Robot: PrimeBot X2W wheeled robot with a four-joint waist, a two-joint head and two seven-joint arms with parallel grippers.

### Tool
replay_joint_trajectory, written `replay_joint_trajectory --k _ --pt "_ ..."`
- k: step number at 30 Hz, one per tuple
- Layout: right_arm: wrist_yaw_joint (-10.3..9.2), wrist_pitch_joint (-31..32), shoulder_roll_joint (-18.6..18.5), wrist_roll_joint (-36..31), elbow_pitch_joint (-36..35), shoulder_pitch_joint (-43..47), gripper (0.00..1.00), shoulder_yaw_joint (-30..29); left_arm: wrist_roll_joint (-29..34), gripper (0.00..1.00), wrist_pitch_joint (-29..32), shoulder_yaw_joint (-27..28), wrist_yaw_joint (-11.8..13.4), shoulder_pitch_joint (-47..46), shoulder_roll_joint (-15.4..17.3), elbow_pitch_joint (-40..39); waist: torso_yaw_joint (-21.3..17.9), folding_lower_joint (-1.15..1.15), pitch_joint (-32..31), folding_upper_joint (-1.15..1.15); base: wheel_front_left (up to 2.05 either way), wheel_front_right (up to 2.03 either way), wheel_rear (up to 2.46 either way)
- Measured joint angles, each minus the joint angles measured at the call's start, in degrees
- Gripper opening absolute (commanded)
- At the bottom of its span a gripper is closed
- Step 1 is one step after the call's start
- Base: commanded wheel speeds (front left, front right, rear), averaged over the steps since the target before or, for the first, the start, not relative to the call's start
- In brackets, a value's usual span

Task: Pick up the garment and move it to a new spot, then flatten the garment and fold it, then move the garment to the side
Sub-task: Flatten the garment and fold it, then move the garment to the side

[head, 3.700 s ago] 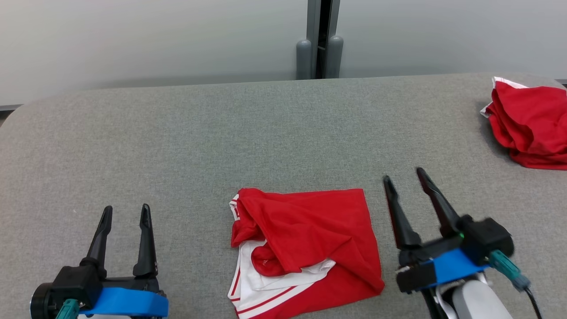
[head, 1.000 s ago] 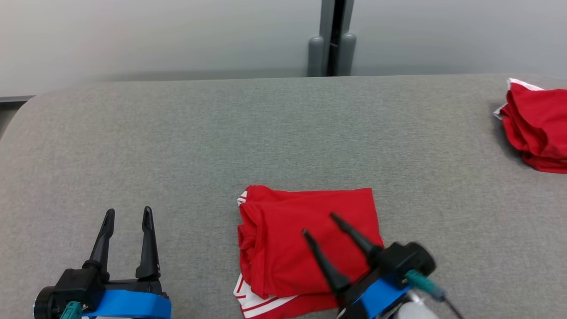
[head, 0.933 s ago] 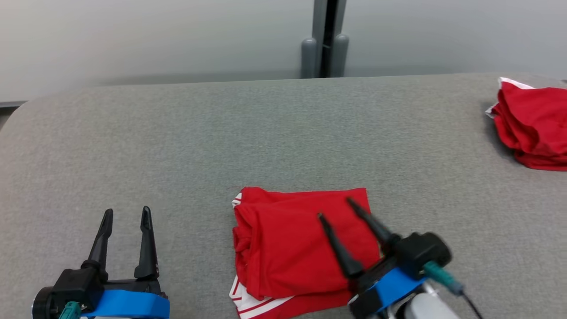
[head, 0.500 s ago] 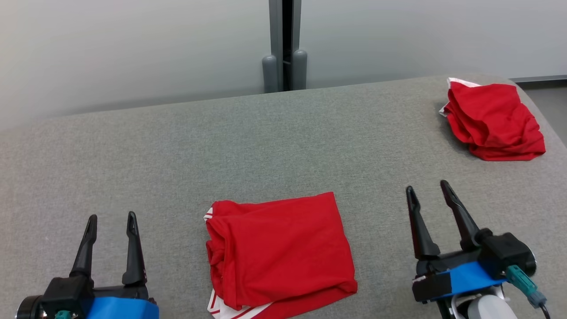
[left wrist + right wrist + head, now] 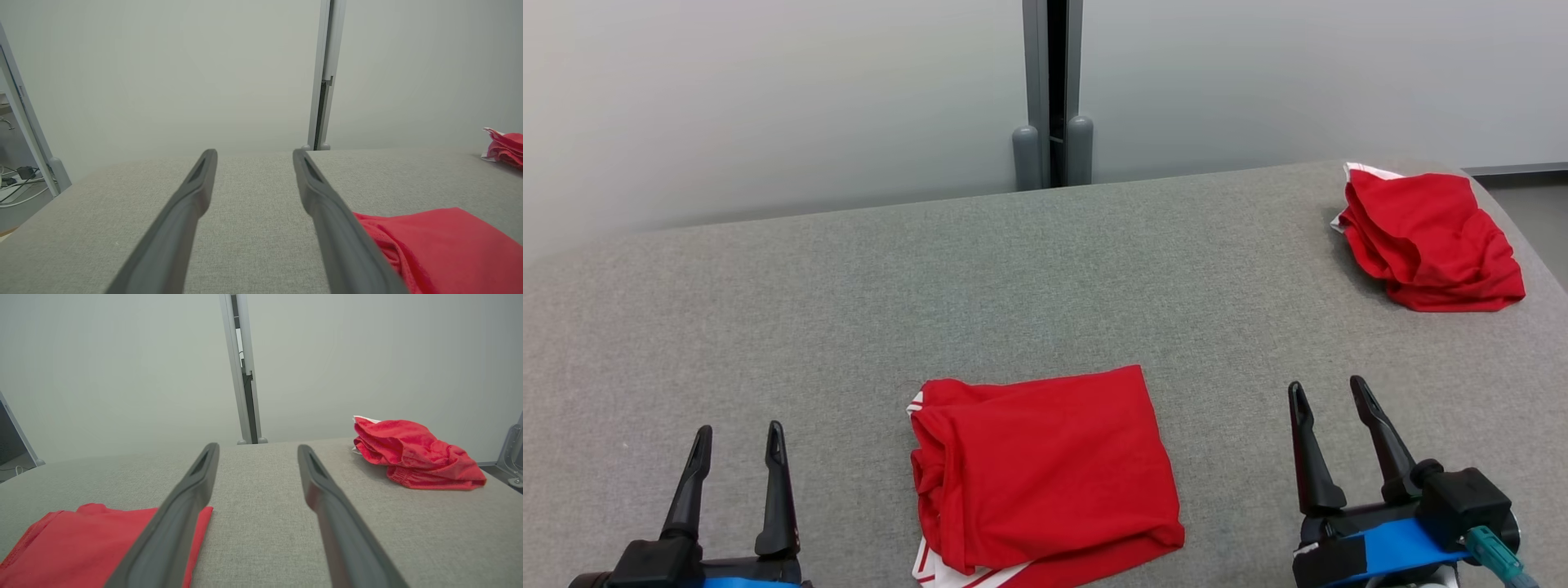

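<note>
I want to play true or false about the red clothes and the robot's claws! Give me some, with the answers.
1. The folded red garment lies between the left claw and the right claw. True.
2. The right claw is gripping the folded red garment. False: it is open, empty and apart from it.
3. A crumpled red garment sits at the far right corner of the table. True.
4. The left claw is shut. False: its fingers are spread open.
5. The table is blue. False: it is grey.

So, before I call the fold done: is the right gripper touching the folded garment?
Apart. The head view shows bare grey surface between the right gripper and the folded garment.
</note>
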Motion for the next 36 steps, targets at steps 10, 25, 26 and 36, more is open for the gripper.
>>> replay_joint_trajectory --k 10,25,26,36 --pt "0.0 0.0 0.1 0.7 1.5 0.2 1.0 0.3 0.1 1.0 0.0 0.1 -0.2 0.0 0.0 0.3 0.6 0.0 -0.2 0.0 0.0 0.0 0.0" --pt "0.01 7.5 0.0 -1.8 11.8 -11.1 1.0 8.8 -0.5 1.0 0.0 -1.6 -0.2 -2.3 0.0 1.3 3.0 0.0 1.7 0.0 0.0 0.0 0.0" --pt "0.0 8.2 0.0 -1.5 13.2 -11.8 1.0 9.2 -0.5 1.0 0.0 -1.8 -0.1 -2.6 0.0 1.3 3.3 0.0 1.9 0.0 0.0 0.0 0.0" --pt "0.0 9.7 0.0 -0.9 27.8 -15.6 1.0 9.9 -1.5 1.0 0.0 -3.7 0.3 -4.5 0.0 1.8 6.2 0.0 4.4 0.0 0.0 0.0 0.0"
